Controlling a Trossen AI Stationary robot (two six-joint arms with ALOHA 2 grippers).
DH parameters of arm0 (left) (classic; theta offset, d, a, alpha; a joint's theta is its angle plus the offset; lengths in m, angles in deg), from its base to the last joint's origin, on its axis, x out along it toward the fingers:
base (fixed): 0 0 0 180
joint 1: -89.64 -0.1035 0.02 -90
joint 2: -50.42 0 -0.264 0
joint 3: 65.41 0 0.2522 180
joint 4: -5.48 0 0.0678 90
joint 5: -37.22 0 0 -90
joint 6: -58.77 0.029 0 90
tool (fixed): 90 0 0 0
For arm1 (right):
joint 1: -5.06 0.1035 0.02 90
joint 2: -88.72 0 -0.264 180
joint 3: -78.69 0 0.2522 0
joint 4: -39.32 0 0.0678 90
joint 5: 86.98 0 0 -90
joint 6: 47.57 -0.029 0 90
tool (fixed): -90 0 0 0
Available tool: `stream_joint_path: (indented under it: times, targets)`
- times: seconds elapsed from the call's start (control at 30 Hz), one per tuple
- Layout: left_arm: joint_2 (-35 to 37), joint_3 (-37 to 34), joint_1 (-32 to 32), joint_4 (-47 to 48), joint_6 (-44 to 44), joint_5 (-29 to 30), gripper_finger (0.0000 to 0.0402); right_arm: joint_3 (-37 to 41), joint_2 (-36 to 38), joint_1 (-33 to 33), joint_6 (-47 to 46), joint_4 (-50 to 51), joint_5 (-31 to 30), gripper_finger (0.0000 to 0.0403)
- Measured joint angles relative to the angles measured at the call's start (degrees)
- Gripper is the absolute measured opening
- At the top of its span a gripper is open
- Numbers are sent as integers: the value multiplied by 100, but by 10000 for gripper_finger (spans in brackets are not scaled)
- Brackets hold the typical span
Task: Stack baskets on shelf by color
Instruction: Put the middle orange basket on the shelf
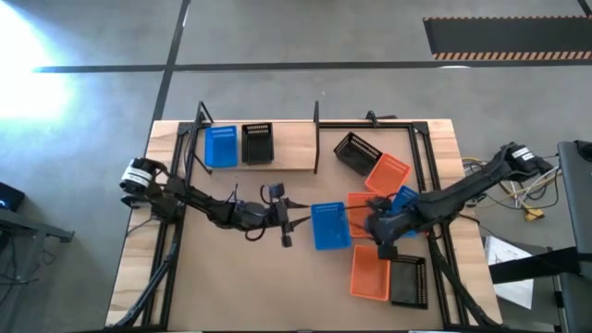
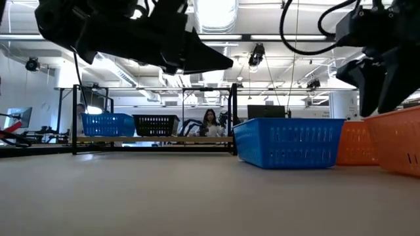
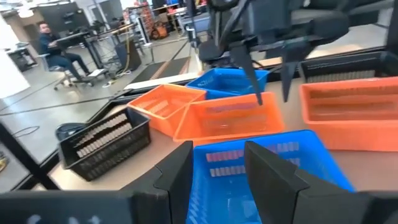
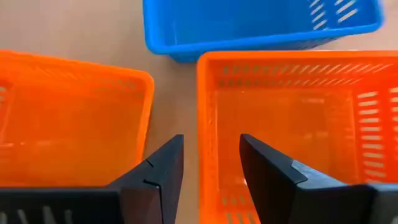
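At the table's centre, a blue perforated plastic basket [image 1: 330, 227] is being approached by the left gripper [image 1: 294, 222], its fingers above and short of the near wall. The right gripper [image 4: 208, 165] is closing above an orange perforated basket [image 4: 292, 124]. A shallow grip would risk slippage before the light wooden shelf [image 1: 287, 143].

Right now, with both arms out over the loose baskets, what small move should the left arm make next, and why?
Probably draw back, away from the blue basket. The left gripper is open, its fingers empty in the left wrist view. The shelf already holds one blue basket to stack on. The right gripper is closing over the orange baskets.
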Motion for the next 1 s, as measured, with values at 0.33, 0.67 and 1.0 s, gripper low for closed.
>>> stream_joint_path:
  times: [0.33, 0.67, 1.0]
  targets:
    - [0, 3, 22, -9, 35, -2, 128, -324, -1164, -4, -23, 344, -13, 82]
    - [809, 11, 460, 552, 430, 500, 128, -766, -1100, 159, -62, 956, -642, 10]
    - [3139, -186, 1112, 3929, -13, 2142, 128, -3084, -1393, -87, 2203, 1028, -1904, 9]
